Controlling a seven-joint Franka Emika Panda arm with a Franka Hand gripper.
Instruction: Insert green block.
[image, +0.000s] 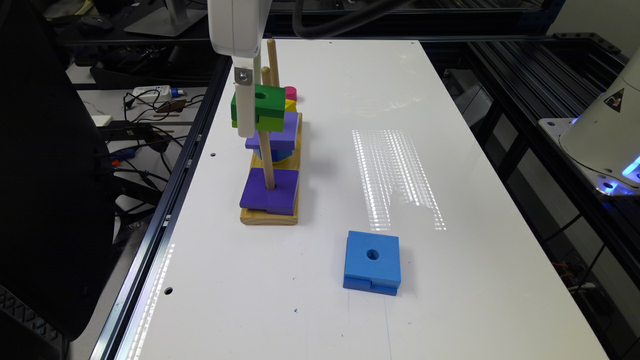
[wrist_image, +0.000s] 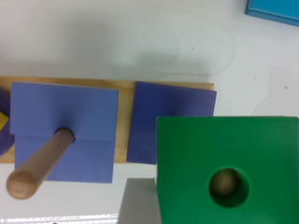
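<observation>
Wrist view: peg tip (wrist_image: 223, 182) inside green block (wrist_image: 243, 144)

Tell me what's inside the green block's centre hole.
The rounded wooden peg tip shows inside the green block hole. The peg's shaft is covered, the purple block beneath only partly.

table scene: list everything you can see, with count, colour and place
square green block with round hole: 1, dark green over lime, held above the wooden base, a peg tip visible through its hole
purple square blocks: 2, on pegs on the base
wooden pegs: at least 3, tan, upright
wooden base: 1, tan, on the exterior view's left
blue square block with hole: 1, on the table, nearer the camera
white table: 1
pincer: 1, white, gripping the green block
</observation>
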